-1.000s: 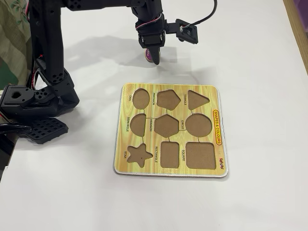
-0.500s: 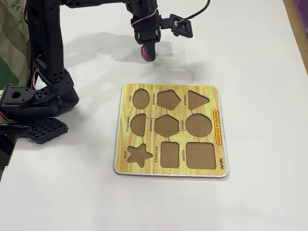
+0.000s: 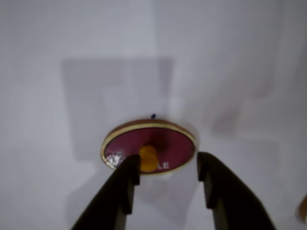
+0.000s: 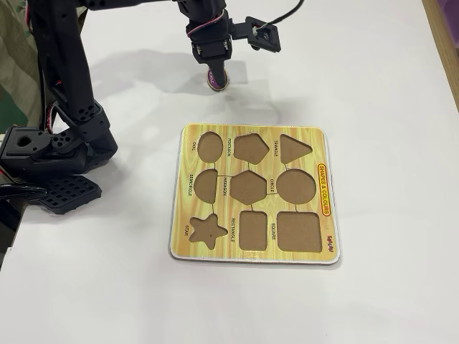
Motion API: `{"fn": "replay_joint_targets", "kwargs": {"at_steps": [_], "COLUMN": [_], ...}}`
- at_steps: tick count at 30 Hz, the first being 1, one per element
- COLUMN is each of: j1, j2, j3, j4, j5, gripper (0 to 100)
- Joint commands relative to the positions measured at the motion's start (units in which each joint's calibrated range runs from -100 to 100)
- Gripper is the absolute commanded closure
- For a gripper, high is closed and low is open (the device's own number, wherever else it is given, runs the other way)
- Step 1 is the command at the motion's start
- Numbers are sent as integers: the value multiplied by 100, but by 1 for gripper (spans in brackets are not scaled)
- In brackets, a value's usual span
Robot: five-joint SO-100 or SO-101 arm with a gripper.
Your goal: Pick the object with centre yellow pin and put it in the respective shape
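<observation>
Tool (image 4: 216,80) clamped on oval piece (image 3: 148,146), lifted higher off table (image 4: 401,107) than a second ago; oval cutout (image 4: 209,146) next.

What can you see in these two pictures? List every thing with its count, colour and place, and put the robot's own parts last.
Oval piece: one, purple face, tan rim, yellow knob; between the gripper's fingers, beyond the board's far edge in the fixed view.
Shape board: one, yellow wood grain, flat on the table, mid-picture in the fixed view.
Cutouts: nine, brown, all empty; the oval cutout is at the board's far left corner.
Table: one, white, under everything.
Cloth: patterned, greenish, left edge of the fixed view.
Arm: one, black, base at left in the fixed view.
Gripper: one, black, fingers on either side of the knob.
Wrist camera: one, black, beside the gripper.
</observation>
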Motion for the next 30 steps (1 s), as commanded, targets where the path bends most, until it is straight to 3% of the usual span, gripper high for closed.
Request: {"fn": "replay_joint_targets", "kwargs": {"at_steps": [1, 30], "j1": [-22, -159], "j2": [-267, 102], "j3": [-45, -72], "j4": [-77, -103], "j5": [19, 19], "gripper": [86, 86]}}
